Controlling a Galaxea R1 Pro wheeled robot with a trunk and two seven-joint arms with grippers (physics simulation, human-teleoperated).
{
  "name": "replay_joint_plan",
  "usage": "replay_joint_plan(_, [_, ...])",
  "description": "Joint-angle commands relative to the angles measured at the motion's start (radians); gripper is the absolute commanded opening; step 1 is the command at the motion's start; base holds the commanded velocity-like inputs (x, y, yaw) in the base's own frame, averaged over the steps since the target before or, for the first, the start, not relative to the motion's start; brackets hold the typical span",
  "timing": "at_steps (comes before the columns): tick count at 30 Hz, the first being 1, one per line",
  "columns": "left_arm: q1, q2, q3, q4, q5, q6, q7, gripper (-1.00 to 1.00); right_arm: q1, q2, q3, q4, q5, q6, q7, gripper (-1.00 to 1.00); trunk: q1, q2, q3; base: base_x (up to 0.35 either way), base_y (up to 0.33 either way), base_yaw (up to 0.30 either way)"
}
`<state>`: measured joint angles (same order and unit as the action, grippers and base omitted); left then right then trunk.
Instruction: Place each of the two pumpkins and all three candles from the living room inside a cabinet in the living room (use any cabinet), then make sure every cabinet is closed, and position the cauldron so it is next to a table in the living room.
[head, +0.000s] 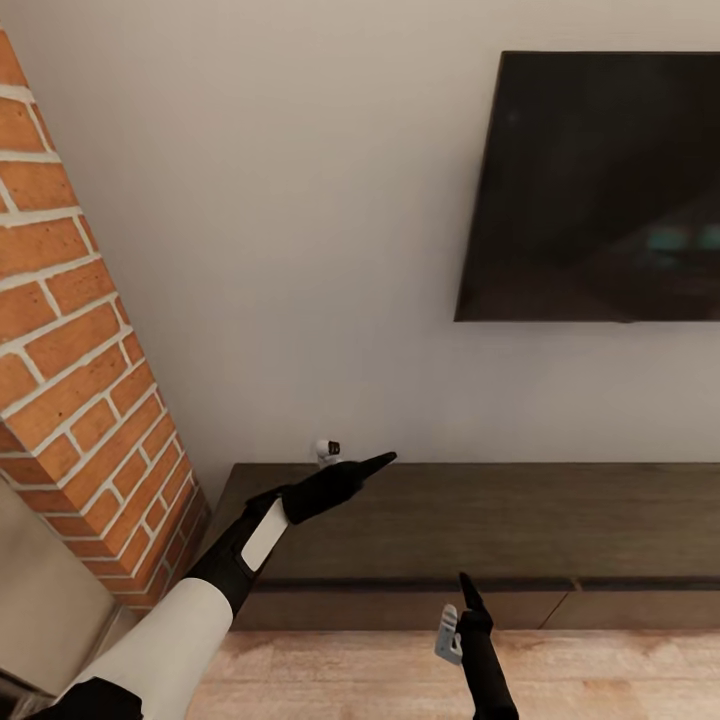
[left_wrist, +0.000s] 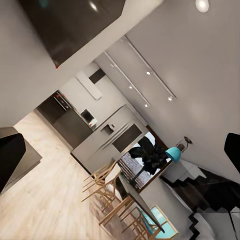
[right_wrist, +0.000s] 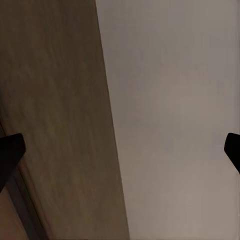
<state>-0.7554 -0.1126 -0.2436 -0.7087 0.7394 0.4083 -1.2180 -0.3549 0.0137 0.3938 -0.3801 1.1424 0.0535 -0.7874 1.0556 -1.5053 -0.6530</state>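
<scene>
The long, low dark brown cabinet runs along the pale wall under the black screen. Its drawer fronts look flush and shut. My left gripper hovers over the cabinet's left end, pointing right; its fingers stand wide apart with nothing between them. My right gripper points up in front of the cabinet's front edge, open and empty. In the right wrist view the cabinet top meets the wall between the spread fingers. The pumpkins, candles and cauldron are out of view.
The red brick chimney stands close on the left, by the cabinet's end. The black screen hangs at upper right. Light wood floor lies in front. In the left wrist view, a distant dining table with wooden chairs stands before kitchen units.
</scene>
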Motion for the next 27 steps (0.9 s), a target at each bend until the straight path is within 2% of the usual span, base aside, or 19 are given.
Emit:
replay_joint_plan(1, [-0.001, 0.001, -0.003, 0.000, 0.010, 0.011, -0.001, 1.00, -0.001, 0.000, 0.000, 0.001, 0.007, 0.006, -0.004, 1.00, 0.004, -0.008, -0.004, 0.000, 0.000, 0.000])
replay_joint_plan(27, [-0.001, -0.004, -0.006, -0.009, 0.009, 0.014, -0.001, 1.00, -0.003, 0.000, 0.002, -0.010, 0.016, -0.003, -0.012, 1.00, 0.104, -0.190, -0.086, 0.000, 0.000, 0.000])
